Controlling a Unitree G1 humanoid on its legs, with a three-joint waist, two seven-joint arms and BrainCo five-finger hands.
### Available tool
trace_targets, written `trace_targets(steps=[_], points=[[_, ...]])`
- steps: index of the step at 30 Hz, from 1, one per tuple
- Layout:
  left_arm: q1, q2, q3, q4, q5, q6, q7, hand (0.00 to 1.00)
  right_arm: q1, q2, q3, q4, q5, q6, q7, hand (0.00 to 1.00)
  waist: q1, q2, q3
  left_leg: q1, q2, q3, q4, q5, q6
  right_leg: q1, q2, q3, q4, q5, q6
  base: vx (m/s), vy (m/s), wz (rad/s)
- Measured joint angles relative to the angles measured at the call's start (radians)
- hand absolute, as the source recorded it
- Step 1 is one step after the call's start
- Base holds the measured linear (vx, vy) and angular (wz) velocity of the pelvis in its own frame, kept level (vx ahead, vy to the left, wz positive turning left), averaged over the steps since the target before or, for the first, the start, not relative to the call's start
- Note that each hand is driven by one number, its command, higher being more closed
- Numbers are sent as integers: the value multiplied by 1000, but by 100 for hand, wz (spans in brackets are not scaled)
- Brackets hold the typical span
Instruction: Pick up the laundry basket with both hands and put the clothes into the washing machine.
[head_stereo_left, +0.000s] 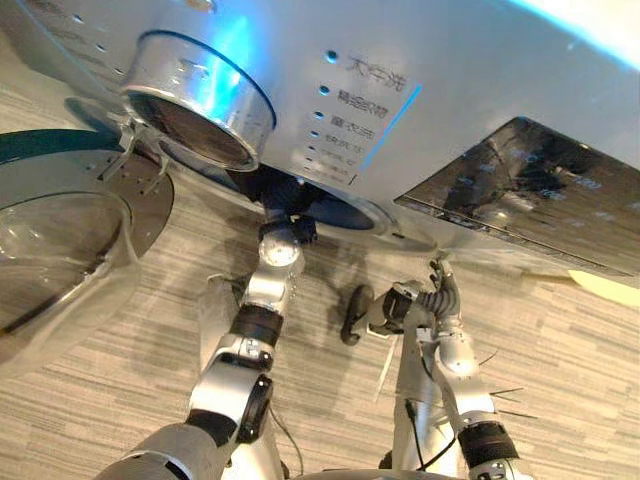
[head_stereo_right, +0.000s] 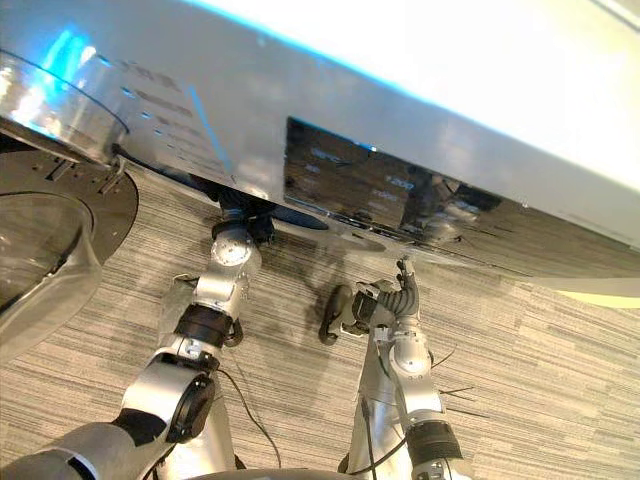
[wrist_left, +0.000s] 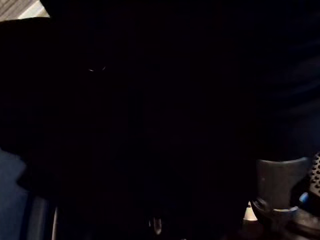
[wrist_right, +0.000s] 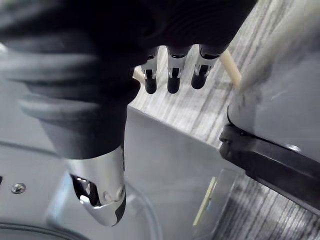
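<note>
From above I look down the front of the silver washing machine (head_stereo_left: 450, 90). Its round glass door (head_stereo_left: 60, 240) hangs open at the left. My left arm reaches into the dark drum opening (head_stereo_left: 340, 212), where the dark cover of my left hand (head_stereo_left: 290, 220) shows at the rim and its fingers are hidden inside. The left wrist view is almost black. My right hand (head_stereo_left: 395, 305) hovers outside, just under the machine's front, fingers (wrist_right: 172, 75) straight and holding nothing. The door's clear glass bowl is to the left of my left arm.
A large silver dial (head_stereo_left: 200, 95) and a dark glossy display panel (head_stereo_left: 530, 190) jut out from the machine's front above my arms. Grey striped carpet (head_stereo_left: 560, 350) spreads below and to the right.
</note>
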Motion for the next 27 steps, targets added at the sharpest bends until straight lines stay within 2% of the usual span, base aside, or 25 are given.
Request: trace_targets(steps=[1,2,4,7,11,16,19,21,27], points=[[-16,6,5,15,20,6,-1,0,-3,0,-2,0,0,-2,1,0,0,0,0,-4,1,0,0,0,0,-4,1,0,-1,3,-2,19,-38,-12],[-49,12,26,43,79,30,-7,100,-12,0,-5,0,1,-2,8,0,0,0,0,-11,5,0,2,0,0,-12,6,1,-3,9,-6,33,-30,-16],[-92,32,34,82,158,59,-31,100,-29,1,-2,0,10,-7,26,0,0,0,0,-19,14,2,7,0,0,-21,11,0,-6,17,-11,43,-28,-16],[-153,51,62,116,275,97,-120,100,-52,1,-4,-3,38,-14,69,0,-4,-1,0,-38,15,1,11,0,1,-39,14,1,-7,25,-15,37,-23,-5],[-181,78,71,139,281,108,-179,100,-72,1,-4,-8,64,-14,90,0,-16,-1,1,-46,15,0,14,0,1,-47,14,2,-7,27,-14,36,-26,-2],[-195,87,74,152,256,113,-176,100,-72,1,-4,-20,83,-14,105,0,-20,0,3,-49,15,1,14,-1,1,-49,14,2,-7,22,-4,23,-35,0],[-197,87,71,150,152,93,-165,100,-72,1,-4,-21,86,-14,103,0,-21,0,4,-51,15,1,14,-1,2,-50,13,2,-7,21,-2,30,-42,1],[-202,89,57,125,81,88,-143,100,-74,1,-5,-26,86,-16,100,0,-22,1,14,-52,14,1,14,-1,2,-50,10,2,-7,21,-2,43,-44,2],[-254,127,-21,13,40,70,-54,100,-72,1,-7,-64,78,-35,76,0,-23,2,32,-71,13,-1,25,-2,3,-68,7,3,7,24,-9,41,-42,1]])
